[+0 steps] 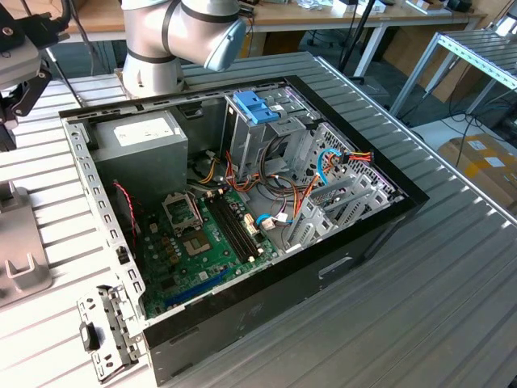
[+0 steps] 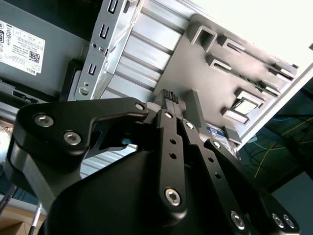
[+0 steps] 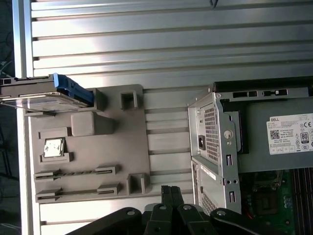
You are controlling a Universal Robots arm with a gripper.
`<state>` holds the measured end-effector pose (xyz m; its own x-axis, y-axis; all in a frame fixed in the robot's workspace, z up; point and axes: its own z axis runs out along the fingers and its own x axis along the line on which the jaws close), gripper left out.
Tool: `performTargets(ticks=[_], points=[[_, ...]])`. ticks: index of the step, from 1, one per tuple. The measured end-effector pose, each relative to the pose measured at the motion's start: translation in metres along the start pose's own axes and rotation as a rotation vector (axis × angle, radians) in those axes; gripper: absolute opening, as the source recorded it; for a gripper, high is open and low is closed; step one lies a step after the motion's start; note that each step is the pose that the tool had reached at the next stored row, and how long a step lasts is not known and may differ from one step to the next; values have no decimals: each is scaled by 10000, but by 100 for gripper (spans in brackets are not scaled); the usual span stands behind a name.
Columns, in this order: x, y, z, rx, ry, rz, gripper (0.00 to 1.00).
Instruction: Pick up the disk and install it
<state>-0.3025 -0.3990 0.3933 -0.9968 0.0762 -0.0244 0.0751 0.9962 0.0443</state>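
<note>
First wrist view: disk at the grey tray corner, tool seemingly pressed together, empty

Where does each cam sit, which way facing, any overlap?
Exterior view: off the arm, which shows; angled down into the open computer case.
First wrist view: on the wrist, facing down at the grey tray, the disk at its edge; shut gripper shows.
Second wrist view: on the wrist, sighting along the gripper toward the tray.
Shared: both wrist views catch gripper, tray, power supply.
</note>
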Motion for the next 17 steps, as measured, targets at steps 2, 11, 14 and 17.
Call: performTargets(ticks=[2,11,14,17], points=[[13,-1,0,0,0,0,11],[55,-4,-1,0,0,0,11],[68,-5,-2,0,0,0,11],[81,-6,-2,0,0,0,11]])
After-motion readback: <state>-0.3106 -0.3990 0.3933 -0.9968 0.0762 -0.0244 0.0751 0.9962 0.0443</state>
